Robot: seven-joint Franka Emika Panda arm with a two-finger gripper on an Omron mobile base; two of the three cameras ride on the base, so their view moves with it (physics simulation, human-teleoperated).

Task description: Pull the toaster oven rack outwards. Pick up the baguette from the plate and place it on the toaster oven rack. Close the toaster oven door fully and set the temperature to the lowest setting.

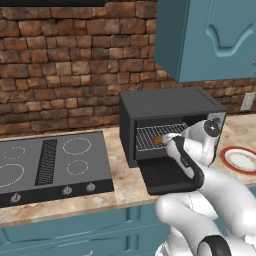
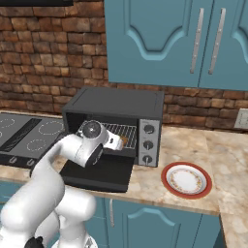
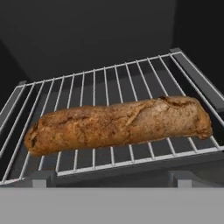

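One baguette [image 3: 118, 124] lies across rack [image 3: 109, 83] inside toaster oven [image 2: 116, 104]; claw apart, holding nothing.

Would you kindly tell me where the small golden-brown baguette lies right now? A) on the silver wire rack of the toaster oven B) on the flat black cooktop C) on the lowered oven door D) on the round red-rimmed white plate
A: the small golden-brown baguette lies across the silver wire rack, while the round red-rimmed white plate is bare.

Lighting is even and diffuse in both base views, without glare. Ahead of the gripper, the toaster oven [image 2: 116, 116] cavity is dim; the baguette [image 3: 118, 124] is lit from above. Rendering is soft and slightly pixelated; no edge distortion.
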